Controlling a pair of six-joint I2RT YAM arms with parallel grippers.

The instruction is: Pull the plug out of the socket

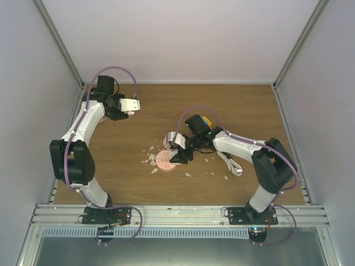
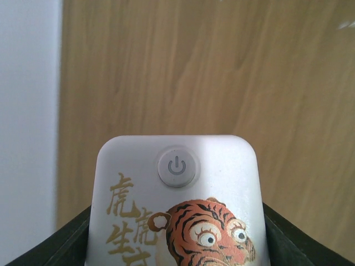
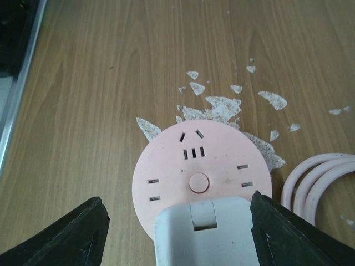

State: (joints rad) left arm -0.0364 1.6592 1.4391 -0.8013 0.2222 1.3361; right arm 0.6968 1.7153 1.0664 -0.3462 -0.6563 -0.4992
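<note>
Nearest, along the front edge of the table (image 1: pixel 249 105), a metal rail (image 1: pixel 177 210) carrying both arm bases. Just beyond, toward the middle of the wood, a round pink socket (image 3: pixel 166 166) lying flat and face up, slots and a small round button showing on its face, with a white plug (image 3: pixel 208 233) seated on the side closest to the right arm. Around that plug, the right tool (image 3: pixel 177 197), released and spread wide: one black finger (image 3: pixel 288 233) just beside the plug's edge, the other standing clear of it, with bare socket and wood showing in the gap. Next to the socket, on its back side, loops of pale pink cable (image 3: pixel 319 183) resting on the table. Past the socket's left rim, a scatter of white flakes (image 3: pixel 222 105) lying on the wood, some right at the rim. Farthest, near the back left corner, the left tool (image 2: pixel 176 210) clenched on a white device (image 2: pixel 138 160) bearing a round power button (image 2: pixel 176 167), gold characters and an orange tiger face; black fingers (image 2: pixel 55 249) pressed against both its sides, wood grain and the pale side wall (image 2: pixel 28 111) behind it. Well apart from socket and plug.
</note>
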